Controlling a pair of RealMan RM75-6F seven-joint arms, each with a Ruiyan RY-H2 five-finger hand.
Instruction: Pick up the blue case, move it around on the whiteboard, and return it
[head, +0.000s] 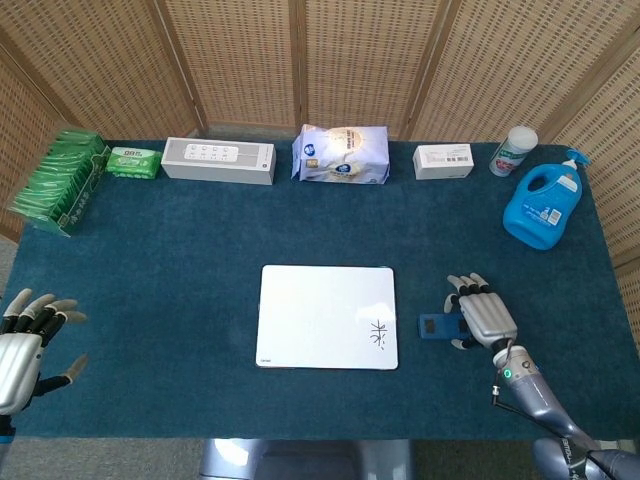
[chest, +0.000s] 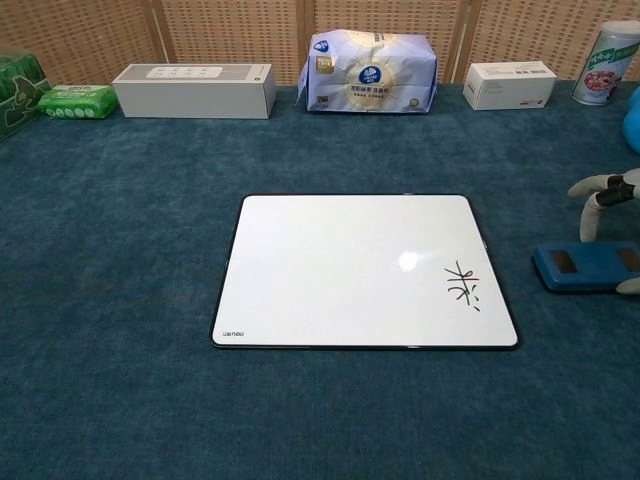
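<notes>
The blue case lies flat on the cloth just right of the whiteboard, which carries a small black scribble near its right edge. My right hand is spread over the case's right end; in the chest view its fingers arch on the far side and the thumb tip sits by the near edge. No grip on the case shows. My left hand is at the table's front left corner, fingers apart and holding nothing.
Along the back edge stand green packets, a wipes pack, a long white box, a tissue pack, a small white box and a canister. A blue detergent bottle stands at the right.
</notes>
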